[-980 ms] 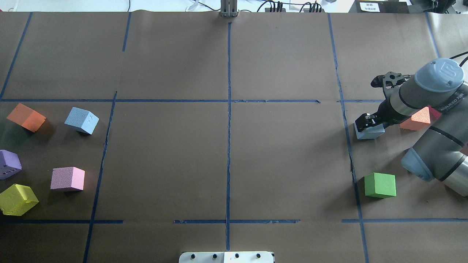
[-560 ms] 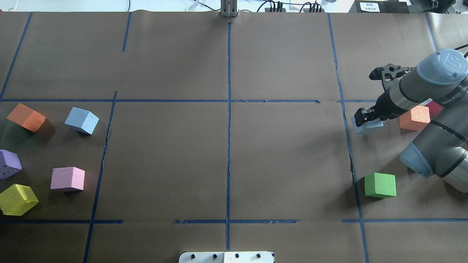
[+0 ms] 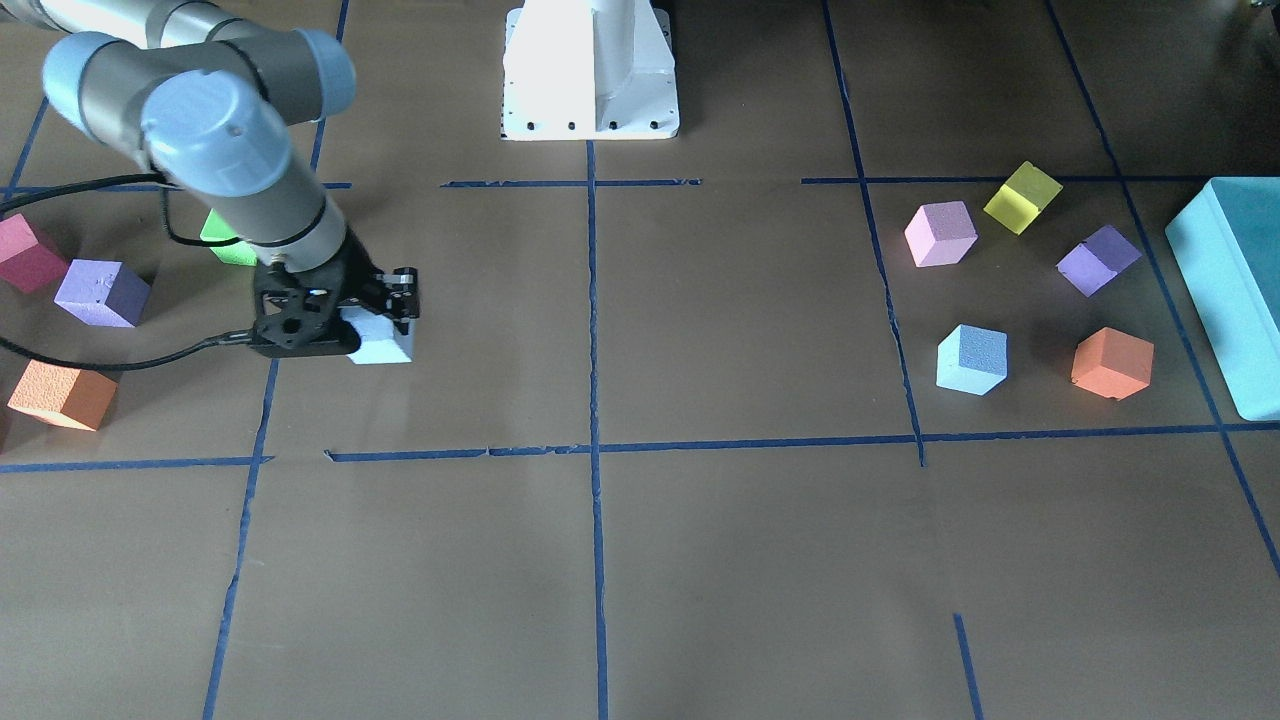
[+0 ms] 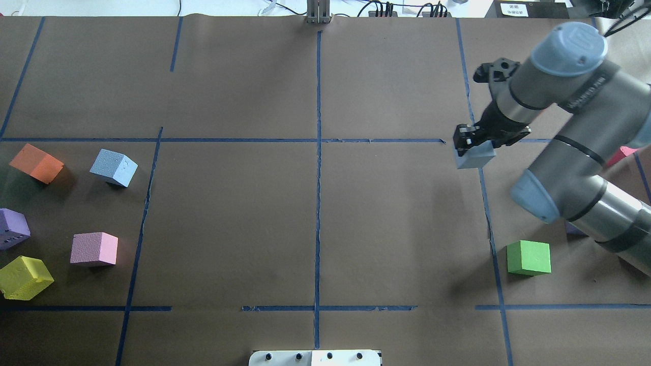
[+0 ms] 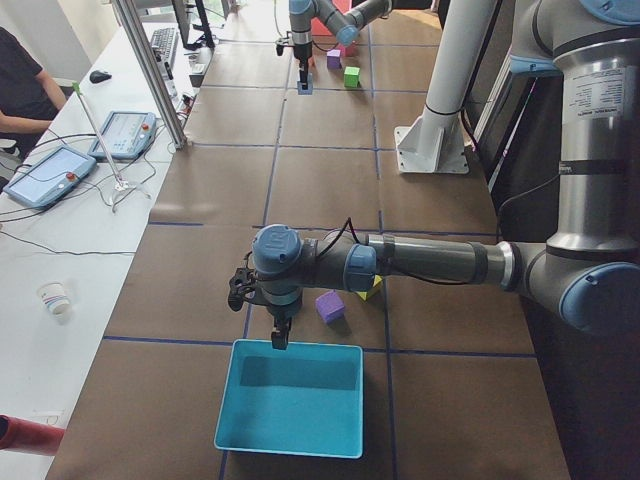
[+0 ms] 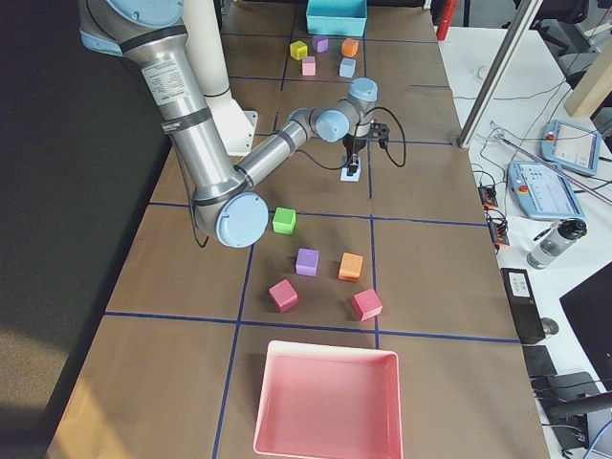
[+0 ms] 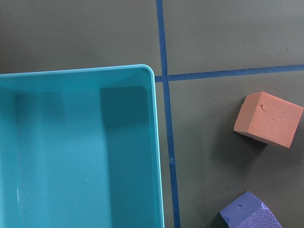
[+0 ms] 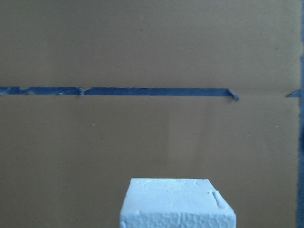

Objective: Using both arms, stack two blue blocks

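Right hand [image 4: 470, 146] tight around blue block [image 4: 476, 159]; left hand [image 5: 279, 338] opening indiscernible; arm lettering [image 4: 585, 94] unreadable.

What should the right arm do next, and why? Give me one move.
Probably carry the held blue block toward the robot's left: the right gripper is shut on it, and the other blue block lies far over there, untouched.

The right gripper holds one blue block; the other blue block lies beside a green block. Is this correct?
No. The right gripper holds one blue block, but the other blue block lies beside an orange block, as the overhead view shows.
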Tool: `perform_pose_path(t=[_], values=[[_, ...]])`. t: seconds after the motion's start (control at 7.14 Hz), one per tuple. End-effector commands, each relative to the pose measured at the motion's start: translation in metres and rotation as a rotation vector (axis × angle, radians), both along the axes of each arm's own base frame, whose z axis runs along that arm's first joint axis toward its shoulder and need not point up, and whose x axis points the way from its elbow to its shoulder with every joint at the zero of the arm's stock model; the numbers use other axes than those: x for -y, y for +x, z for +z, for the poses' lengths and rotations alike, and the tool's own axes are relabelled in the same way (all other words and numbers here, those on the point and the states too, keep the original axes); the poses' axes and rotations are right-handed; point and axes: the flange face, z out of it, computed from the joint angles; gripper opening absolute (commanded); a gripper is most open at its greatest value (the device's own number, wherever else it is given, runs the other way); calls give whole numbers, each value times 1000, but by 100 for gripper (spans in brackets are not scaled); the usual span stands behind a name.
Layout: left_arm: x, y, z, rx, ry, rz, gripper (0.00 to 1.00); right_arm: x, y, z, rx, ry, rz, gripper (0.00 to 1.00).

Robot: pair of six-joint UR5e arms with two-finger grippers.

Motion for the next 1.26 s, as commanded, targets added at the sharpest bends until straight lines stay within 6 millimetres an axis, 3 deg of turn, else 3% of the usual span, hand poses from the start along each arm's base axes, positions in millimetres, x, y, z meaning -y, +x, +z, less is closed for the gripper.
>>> perform_pose_path(t=[0.0, 0.14, 0.28, 0.42, 0.7, 0.84, 0.98, 1.12], values=[[0, 0, -1, 0, 1, 0, 100, -22, -116, -93, -10, -66, 86, 0], [0, 0, -1, 0, 1, 0, 100, -14, -161, -114, -40, -78, 132, 0], [0, 0, -1, 0, 2, 0, 100, -9, -188, -99, -3, -81, 157, 0], [0, 0, -1, 0, 2, 1, 100, -4, -200, -86, -8, -93, 166, 0], [0, 0, -1, 0, 3, 1, 100, -12, -208, -78, -21, -99, 152, 3], [0, 0, -1, 0, 3, 1, 100, -13, -209, -77, -24, -96, 147, 12], [0, 0, -2, 0, 5, 1, 100, -13, -209, -76, -26, -93, 143, 31], [0, 0, -4, 2, 8, 1, 100, -14, -209, -72, -29, -89, 137, 95]])
